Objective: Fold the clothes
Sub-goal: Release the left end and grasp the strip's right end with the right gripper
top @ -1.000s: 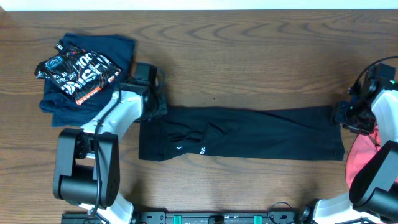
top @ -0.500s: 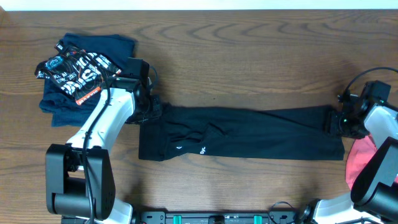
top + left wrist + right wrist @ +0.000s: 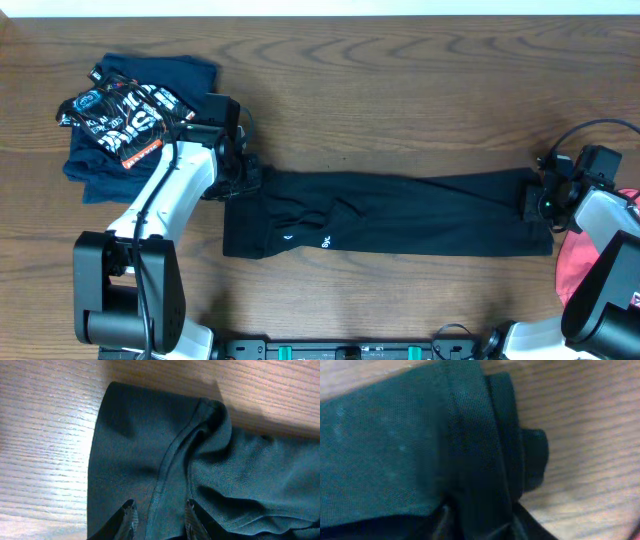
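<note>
The clothes (image 3: pixel 400 215) are a long black garment lying flat across the middle of the table, with small white marks near the left end. My left gripper (image 3: pixel 243 180) is at its upper left corner. In the left wrist view the left gripper (image 3: pixel 160 517) is part open above a raised seam fold of the clothes (image 3: pixel 150 445). My right gripper (image 3: pixel 537 200) is at the garment's right end. In the right wrist view the right gripper (image 3: pixel 480 520) is closing on a thick rolled edge of the clothes (image 3: pixel 395 445).
A folded navy garment with white-and-orange print (image 3: pixel 130 120) lies at the back left, close to my left arm. A coral-red garment (image 3: pixel 580 260) sits at the right edge under my right arm. Bare wooden table (image 3: pixel 400 100) stretches behind the black garment.
My left arm rose a little above the garment's upper left corner, and its jaws opened slightly. My right gripper dropped onto the right end and its jaws closed in on the fabric.
</note>
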{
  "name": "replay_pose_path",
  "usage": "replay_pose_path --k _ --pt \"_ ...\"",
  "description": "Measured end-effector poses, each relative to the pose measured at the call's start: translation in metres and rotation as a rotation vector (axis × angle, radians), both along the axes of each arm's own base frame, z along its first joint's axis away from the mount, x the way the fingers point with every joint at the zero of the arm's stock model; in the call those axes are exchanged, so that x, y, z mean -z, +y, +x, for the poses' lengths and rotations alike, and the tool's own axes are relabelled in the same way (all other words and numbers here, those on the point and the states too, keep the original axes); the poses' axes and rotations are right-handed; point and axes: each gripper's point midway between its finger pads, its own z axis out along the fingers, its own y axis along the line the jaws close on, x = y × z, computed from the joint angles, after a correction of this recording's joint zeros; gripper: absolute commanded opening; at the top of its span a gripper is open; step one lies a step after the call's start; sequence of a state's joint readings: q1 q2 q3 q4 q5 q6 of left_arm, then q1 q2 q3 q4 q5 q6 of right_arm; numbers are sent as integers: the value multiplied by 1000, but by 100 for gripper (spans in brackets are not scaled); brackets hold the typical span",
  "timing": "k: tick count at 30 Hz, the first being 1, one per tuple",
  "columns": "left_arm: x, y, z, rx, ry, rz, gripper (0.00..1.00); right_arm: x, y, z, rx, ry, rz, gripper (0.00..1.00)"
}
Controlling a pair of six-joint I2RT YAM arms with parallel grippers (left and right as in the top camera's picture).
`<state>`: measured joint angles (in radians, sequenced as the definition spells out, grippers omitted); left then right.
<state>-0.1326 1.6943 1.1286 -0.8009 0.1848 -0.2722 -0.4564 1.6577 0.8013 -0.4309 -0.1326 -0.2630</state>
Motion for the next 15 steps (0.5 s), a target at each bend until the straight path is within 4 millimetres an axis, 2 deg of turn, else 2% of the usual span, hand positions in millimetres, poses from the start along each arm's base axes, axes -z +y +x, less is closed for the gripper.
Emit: replay_pose_path --k 1,10,15 --pt "0 0 0 0 0 0 34 0 3 1 -6 -9 16 1" --pt "0 -1 0 0 1 -4 34 -1 3 3 73 -13 54 1" --pt "-1 -1 0 1 -1 -4 34 -9 -17 -2 164 73 -10 1"
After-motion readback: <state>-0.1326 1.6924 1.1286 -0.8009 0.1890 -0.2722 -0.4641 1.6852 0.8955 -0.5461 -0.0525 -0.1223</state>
